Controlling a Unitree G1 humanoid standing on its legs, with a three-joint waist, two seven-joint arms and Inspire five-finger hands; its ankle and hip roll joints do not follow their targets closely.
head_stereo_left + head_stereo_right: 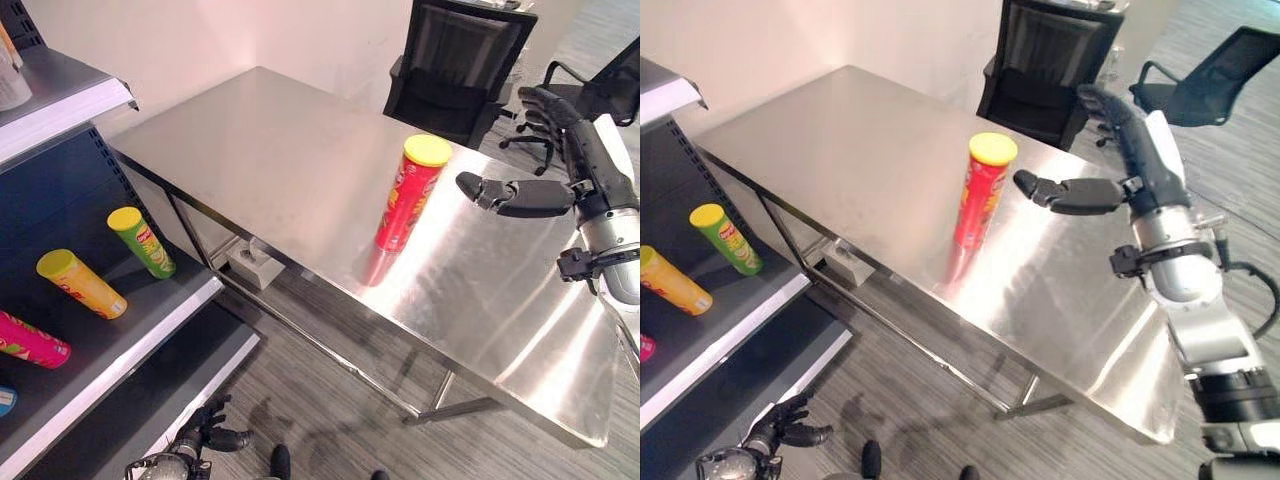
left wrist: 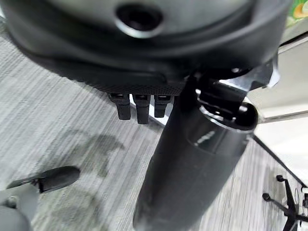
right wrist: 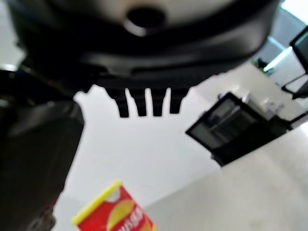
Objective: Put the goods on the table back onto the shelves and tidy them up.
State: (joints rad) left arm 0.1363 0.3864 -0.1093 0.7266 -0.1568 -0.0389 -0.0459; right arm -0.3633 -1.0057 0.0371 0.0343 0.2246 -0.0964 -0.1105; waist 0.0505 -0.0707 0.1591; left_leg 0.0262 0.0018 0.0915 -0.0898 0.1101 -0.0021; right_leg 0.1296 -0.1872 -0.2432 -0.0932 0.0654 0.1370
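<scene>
A red chip can [image 1: 408,195] with a yellow lid stands upright on the steel table [image 1: 270,150], near the middle of its front half. My right hand [image 1: 590,165] hovers to the right of the can, open, its thumb [image 1: 512,196] pointing at the can a short gap away and not touching it. The right wrist view has the can [image 3: 115,211] past the straight fingers [image 3: 144,103]. My left hand [image 1: 205,435] hangs low by the floor in front of the shelf, relaxed and holding nothing. On the shelf board [image 1: 130,350] stand a green can [image 1: 142,242], a yellow can [image 1: 82,285] and a pink can [image 1: 30,340].
A higher shelf [image 1: 70,95] at the far left holds a pale item [image 1: 10,80]. Two black office chairs [image 1: 460,70] [image 1: 605,85] stand behind the table. A small white box [image 1: 255,265] sits on the floor under the table.
</scene>
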